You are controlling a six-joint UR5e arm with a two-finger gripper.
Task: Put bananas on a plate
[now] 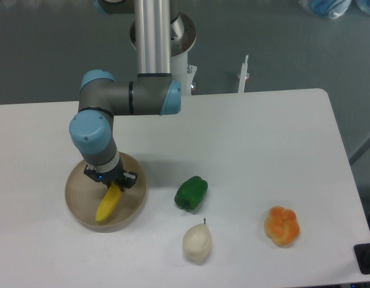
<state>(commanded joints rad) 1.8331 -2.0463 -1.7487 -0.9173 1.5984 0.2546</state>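
Observation:
The yellow banana point(107, 206) lies over the middle of the round tan plate point(132, 206) at the table's left front, slanting from upper right to lower left. My gripper point(110, 181) stands straight above the plate and is shut on the banana's upper end. The fingers are mostly hidden under the wrist, and whether the banana rests on the plate or hangs just above it cannot be told.
A green pepper point(191, 193) sits right of the plate. A whitish pear point(196, 243) lies in front of it, and an orange pepper point(282, 225) lies further right. The arm's base point(162, 36) stands behind the table's back edge.

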